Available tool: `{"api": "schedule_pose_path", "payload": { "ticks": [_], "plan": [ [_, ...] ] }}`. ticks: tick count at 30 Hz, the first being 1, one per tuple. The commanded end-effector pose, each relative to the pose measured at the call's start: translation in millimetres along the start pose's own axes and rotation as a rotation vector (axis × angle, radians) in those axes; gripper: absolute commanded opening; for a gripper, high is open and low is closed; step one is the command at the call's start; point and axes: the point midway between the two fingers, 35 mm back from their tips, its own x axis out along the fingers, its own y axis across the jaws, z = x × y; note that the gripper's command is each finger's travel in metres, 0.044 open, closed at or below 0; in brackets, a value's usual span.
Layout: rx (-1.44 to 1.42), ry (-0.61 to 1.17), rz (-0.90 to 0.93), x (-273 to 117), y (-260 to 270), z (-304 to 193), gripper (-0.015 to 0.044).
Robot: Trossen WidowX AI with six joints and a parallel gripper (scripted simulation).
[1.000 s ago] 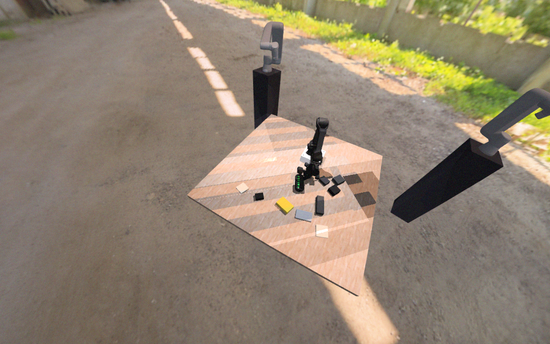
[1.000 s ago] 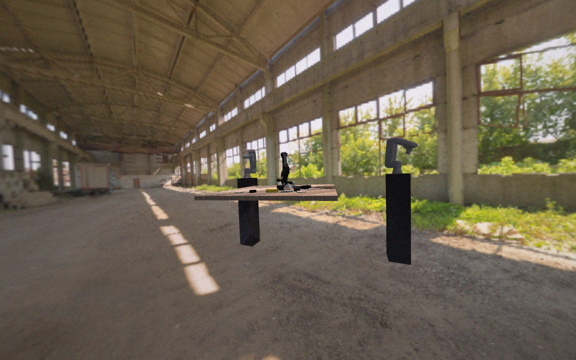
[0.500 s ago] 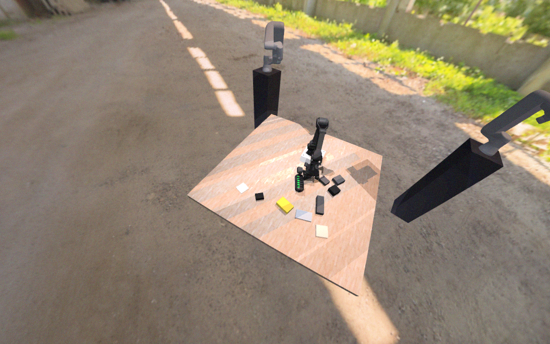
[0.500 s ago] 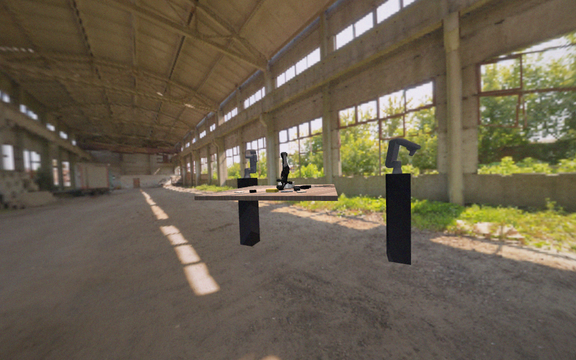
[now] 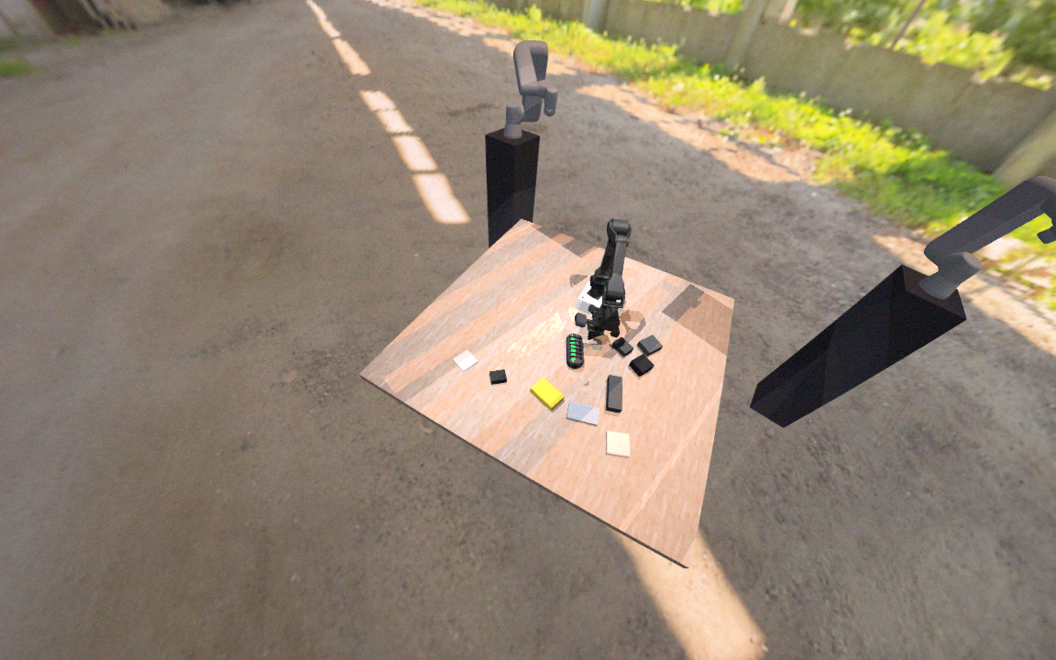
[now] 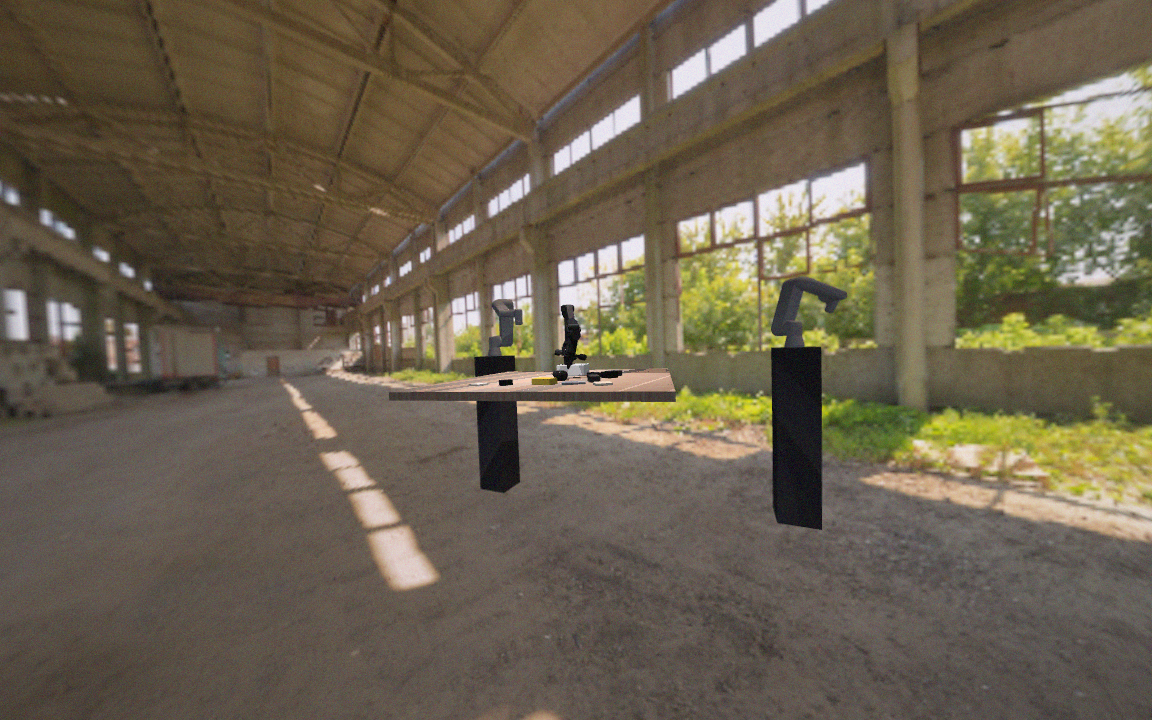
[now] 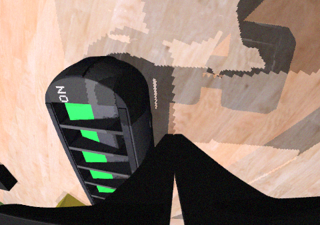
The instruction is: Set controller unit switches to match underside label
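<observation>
The dark grey controller unit [image 5: 575,361] [image 7: 78,89] sits on its base on the bench, its label hidden. In the wrist view it stands at the left, with "ON" printed beside the end of the switch row. Five green switch ends show there; the second looks narrower and differently shaped from the first. Further down, the fingers cover the rest of the row. I cannot tell every setting. My gripper [image 7: 173,141] is shut and empty, its tips to the right of the unit in the wrist view. In the top view the hand is just behind and right of the unit.
On the bench [image 5: 434,328] are a yellow block [image 5: 546,392] [image 7: 68,201], a small black block [image 5: 498,377], a long dark block [image 5: 613,393], a blue-grey plate [image 5: 582,412], a cream plate [image 5: 618,444], a white square [image 5: 465,360] and three dark modules right of the unit.
</observation>
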Motion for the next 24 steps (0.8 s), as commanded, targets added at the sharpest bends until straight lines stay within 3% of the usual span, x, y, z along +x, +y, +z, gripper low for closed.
{"api": "schedule_pose_path", "payload": {
  "ticks": [1, 24],
  "plan": [
    [-0.004, -0.006, -0.008, -5.0, -1.2, 1.1, 0.0],
    [-0.057, -0.144, -0.283, 12.8, 58.6, -73.7, 0.0]
  ]
}}
